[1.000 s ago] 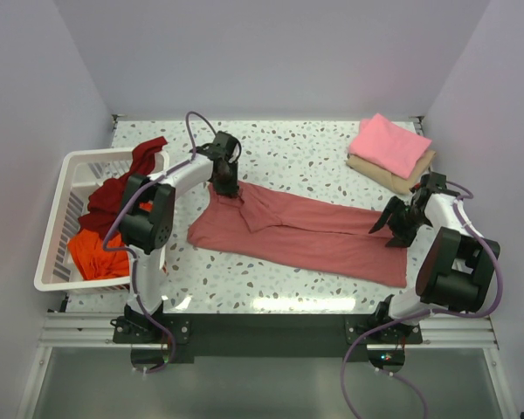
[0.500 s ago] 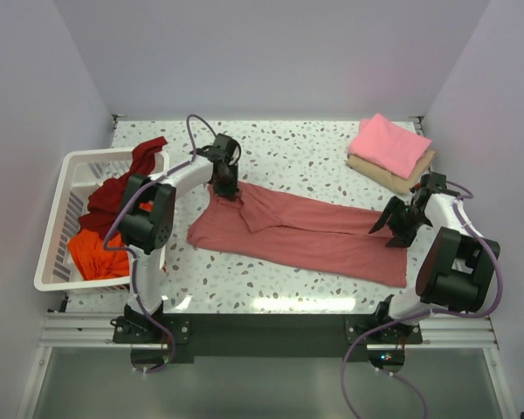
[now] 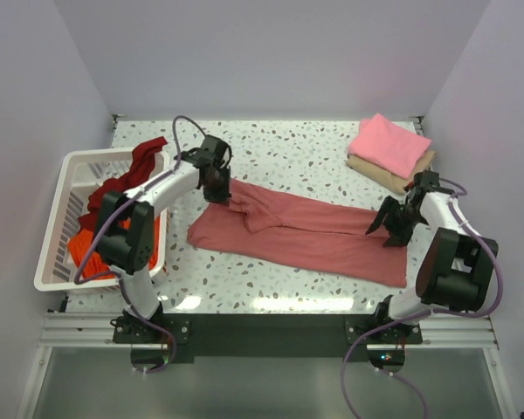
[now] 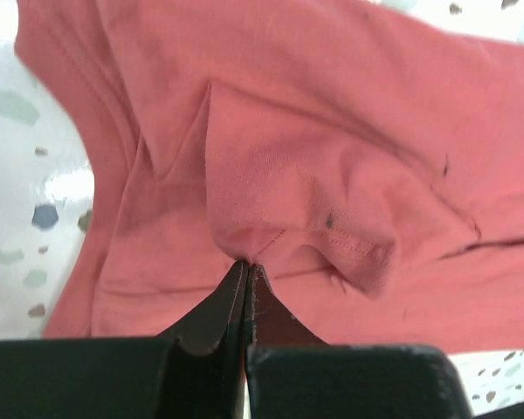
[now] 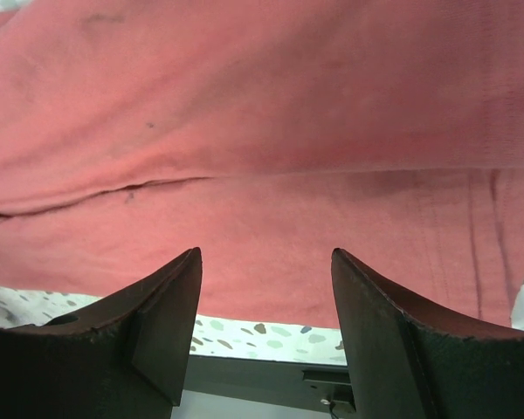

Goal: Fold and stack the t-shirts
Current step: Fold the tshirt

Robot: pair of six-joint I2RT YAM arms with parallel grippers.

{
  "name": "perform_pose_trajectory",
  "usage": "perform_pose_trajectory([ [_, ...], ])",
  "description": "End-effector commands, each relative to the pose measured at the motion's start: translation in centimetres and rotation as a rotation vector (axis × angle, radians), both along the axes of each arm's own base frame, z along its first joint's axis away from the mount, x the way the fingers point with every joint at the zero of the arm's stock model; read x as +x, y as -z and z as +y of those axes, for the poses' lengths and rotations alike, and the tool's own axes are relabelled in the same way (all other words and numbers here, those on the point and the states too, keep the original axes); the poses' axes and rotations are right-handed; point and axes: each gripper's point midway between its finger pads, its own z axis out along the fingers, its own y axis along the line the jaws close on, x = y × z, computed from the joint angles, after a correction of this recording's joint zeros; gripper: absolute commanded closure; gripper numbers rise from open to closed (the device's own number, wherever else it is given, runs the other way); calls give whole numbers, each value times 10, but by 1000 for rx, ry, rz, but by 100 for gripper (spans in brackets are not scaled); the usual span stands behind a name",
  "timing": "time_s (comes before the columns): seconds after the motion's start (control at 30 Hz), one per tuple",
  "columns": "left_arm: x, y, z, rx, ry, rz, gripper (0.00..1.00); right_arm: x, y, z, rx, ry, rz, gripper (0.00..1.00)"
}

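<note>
A dusty rose-red t-shirt (image 3: 306, 236) lies spread across the middle of the table. My left gripper (image 3: 219, 195) is at its far left corner, shut on a small raised fold of the cloth (image 4: 253, 244), which its tips (image 4: 246, 264) pinch. My right gripper (image 3: 391, 229) hovers open over the shirt's right end (image 5: 262, 131), nothing between its fingers (image 5: 170, 305). A folded bright pink t-shirt (image 3: 389, 144) rests at the back right. A dark maroon t-shirt (image 3: 127, 179) and an orange one (image 3: 94, 250) lie in the basket.
The white slatted basket (image 3: 57, 205) stands at the table's left edge. Under the pink shirt sits a folded tan cloth (image 3: 393, 177). In the right wrist view the table's near edge and metal frame (image 5: 271, 371) lie just behind my right fingers.
My left gripper has closed on the shirt's fold and shifted slightly left and up, its arm swinging outward. The right arm has barely moved.
</note>
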Motion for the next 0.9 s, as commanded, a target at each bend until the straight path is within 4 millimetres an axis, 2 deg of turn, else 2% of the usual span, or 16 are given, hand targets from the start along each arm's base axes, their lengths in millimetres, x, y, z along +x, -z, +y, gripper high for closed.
perform_pose_trajectory([
  [0.0,-30,-13,6,-9,44,32,100,6,-16,9,-67,-93,-25,36],
  [0.07,-37,-14,11,6,44,39,100,9,-19,15,-92,-130,-29,36],
  [0.17,-51,-15,30,76,23,51,100,11,-23,23,-99,-153,-44,35],
  [0.3,-61,-15,47,142,-9,46,100,11,-21,33,-94,-175,-40,35],
  [0.53,-62,-15,68,239,-74,26,98,11,-19,45,-88,-207,-38,35],
  [0.57,-56,-19,73,265,-98,5,92,12,-19,46,-89,-210,-38,36],
  [0.6,-52,-23,73,269,-113,-13,76,11,-18,48,-87,-214,-33,35],
  [0.63,-49,-27,72,276,-121,-33,67,10,-18,49,-89,-220,-35,35],
  [0.67,-38,-41,73,293,-138,-91,58,9,-17,49,-89,-223,-31,36],
  [0.7,-36,-49,63,301,-118,-130,44,8,-16,50,-88,-227,-28,35],
  [0.73,-33,-55,56,307,-106,-156,40,7,-16,51,-88,-230,-25,35],
  [0.77,-30,-67,39,305,-73,-201,39,7,-15,51,-88,-230,-25,36],
  [0.83,-30,-69,14,277,-21,-215,39,4,-13,53,-83,-231,-21,35],
  [0.87,-34,-70,-13,214,37,-226,41,3,-13,53,-82,-234,-18,35],
])
